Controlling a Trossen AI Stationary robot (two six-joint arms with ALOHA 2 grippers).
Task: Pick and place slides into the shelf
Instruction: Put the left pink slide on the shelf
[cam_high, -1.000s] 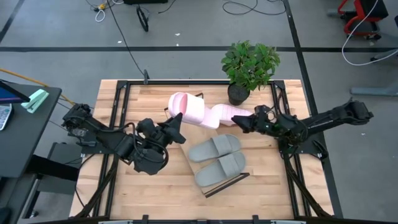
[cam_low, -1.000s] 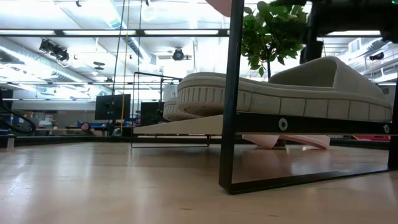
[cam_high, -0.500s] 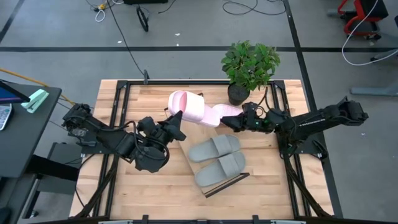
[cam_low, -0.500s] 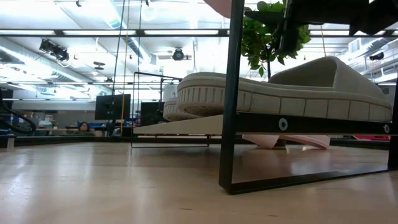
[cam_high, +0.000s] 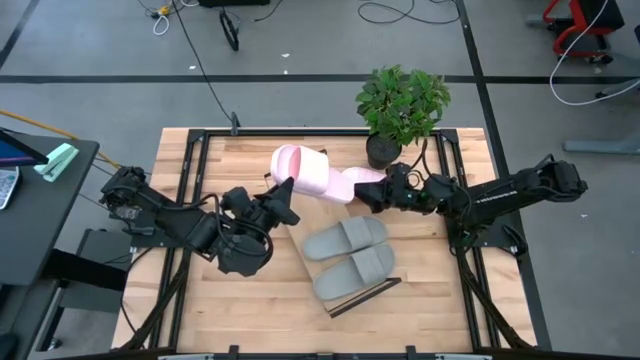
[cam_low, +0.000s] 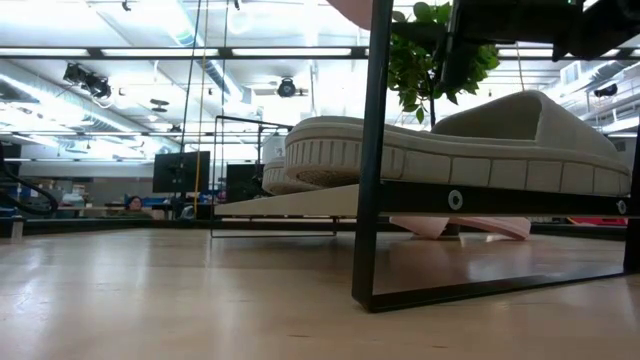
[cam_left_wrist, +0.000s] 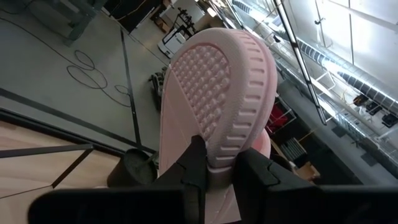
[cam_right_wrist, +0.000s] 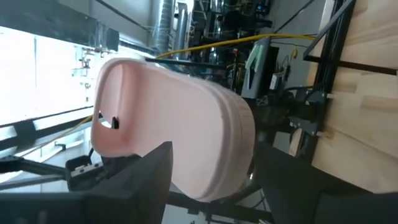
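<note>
I count two grey-green slides (cam_high: 352, 257) lying side by side on the shelf (cam_high: 316, 266), near the table's middle. I can make out two pink slides (cam_high: 308, 176), one lifted off the tabletop (cam_high: 200, 310) and one lying on it just beyond the shelf, beside the one potted plant (cam_high: 401, 105).

My left gripper (cam_high: 284, 196) is clamped narrow on the lifted slide's edge; the left wrist view shows that gripper's fingers (cam_left_wrist: 194, 163) pinching the ridged sole. My right gripper (cam_high: 371, 195) stands wide around the slide's other end; the right wrist view shows pink foam between the fingers, contact unclear.

The low view shows the shelf's dark frame (cam_low: 372, 150) up close.
</note>
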